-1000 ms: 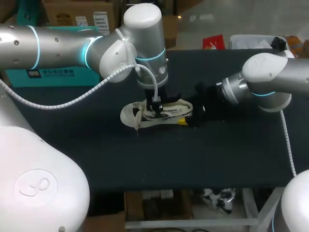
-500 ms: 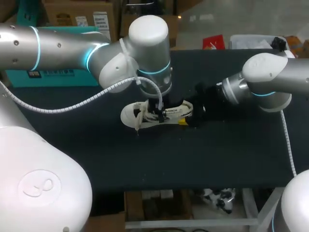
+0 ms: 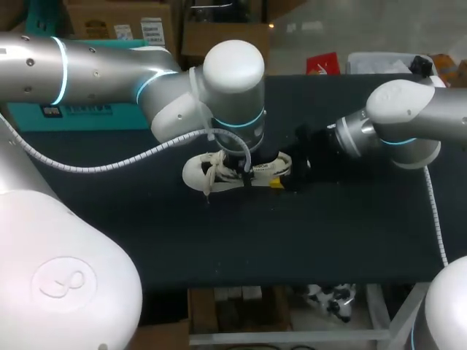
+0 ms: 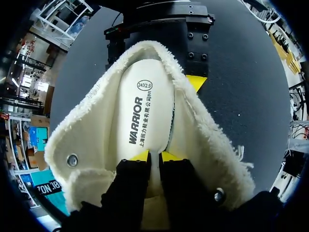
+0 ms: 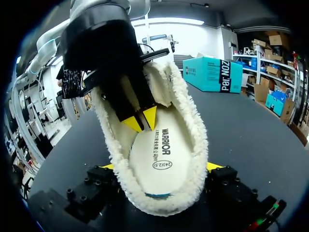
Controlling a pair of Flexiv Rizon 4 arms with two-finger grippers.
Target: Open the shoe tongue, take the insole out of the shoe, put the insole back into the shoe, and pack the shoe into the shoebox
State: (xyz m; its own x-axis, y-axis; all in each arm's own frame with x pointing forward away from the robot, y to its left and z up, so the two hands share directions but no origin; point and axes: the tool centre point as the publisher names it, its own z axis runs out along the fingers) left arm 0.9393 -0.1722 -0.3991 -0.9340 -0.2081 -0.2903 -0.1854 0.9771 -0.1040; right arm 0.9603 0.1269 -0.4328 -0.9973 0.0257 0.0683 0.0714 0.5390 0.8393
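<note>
Head view shows the white shoe [image 3: 198, 173] lying near the middle of the dark table [image 3: 219, 240], with the toe toward my left side. The right gripper [image 5: 159, 168] holds the heel, one yellow tip on each side of the fleece collar. The left gripper [image 4: 154, 156] is down inside the opening, on the insole [image 4: 145, 111]. Its jaws are almost together, and a thin pale strip between them looks like the front part of the insole being pinched. To take the insole out well, I think the left arm should lift slowly and a little toward the heel, so the insole peels away and does not catch on the fleece. The right gripper should keep the heel firm on the table.
</note>
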